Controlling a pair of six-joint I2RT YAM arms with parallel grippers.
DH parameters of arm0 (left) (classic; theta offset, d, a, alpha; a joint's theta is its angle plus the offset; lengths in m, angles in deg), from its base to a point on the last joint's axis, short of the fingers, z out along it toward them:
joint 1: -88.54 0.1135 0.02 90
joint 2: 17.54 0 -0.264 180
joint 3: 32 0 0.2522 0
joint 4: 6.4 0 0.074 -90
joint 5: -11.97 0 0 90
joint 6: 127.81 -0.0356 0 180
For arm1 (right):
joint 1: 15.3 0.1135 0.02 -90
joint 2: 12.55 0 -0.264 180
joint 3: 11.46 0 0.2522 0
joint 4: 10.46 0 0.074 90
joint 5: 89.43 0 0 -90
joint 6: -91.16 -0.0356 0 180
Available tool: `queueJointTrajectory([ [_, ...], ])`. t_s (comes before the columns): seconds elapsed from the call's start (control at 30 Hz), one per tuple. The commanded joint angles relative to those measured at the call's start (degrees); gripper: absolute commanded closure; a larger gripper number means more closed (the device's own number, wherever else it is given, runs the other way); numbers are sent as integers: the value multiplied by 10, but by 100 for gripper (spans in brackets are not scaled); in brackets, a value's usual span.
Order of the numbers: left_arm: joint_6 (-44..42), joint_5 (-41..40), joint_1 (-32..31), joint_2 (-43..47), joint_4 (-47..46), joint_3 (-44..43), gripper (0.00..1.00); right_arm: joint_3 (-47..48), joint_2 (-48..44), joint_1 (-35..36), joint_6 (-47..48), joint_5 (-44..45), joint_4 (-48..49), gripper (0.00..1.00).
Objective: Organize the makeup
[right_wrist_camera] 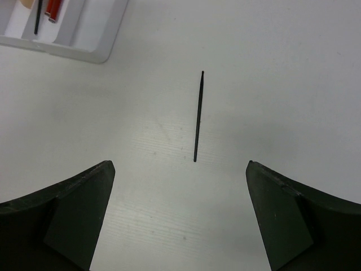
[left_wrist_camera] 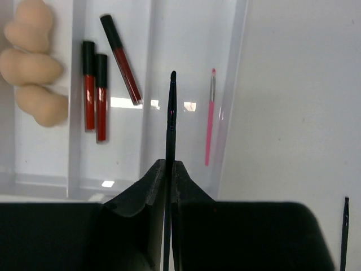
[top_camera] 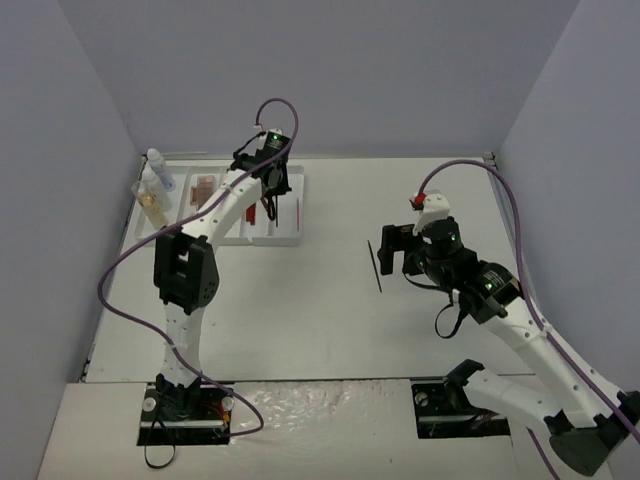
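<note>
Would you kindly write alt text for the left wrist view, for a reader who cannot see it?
The left end effector is shut on a thin black pencil pointing over a white compartment tray. The tray holds three peach egg-shaped sponges, three red black-capped tubes and a thin pink stick; another black pencil lies outside it.

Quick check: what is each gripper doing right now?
Left gripper: shut on a black pencil, over the tray.
Right gripper: open, holding nothing, above a loose pencil on the table.
</note>
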Motion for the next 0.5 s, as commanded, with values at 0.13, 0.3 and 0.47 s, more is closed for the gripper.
queueJointTrajectory([
  [0.13,-82,78,51,-161,34,-218,98,-3,79,-2,6,1,53,0],
  [0.3,-75,99,64,-199,39,-270,86,-17,107,-8,1,5,62,0],
  [0.47,-60,113,60,-144,-7,-207,55,-29,157,-35,0,-28,76,2],
])
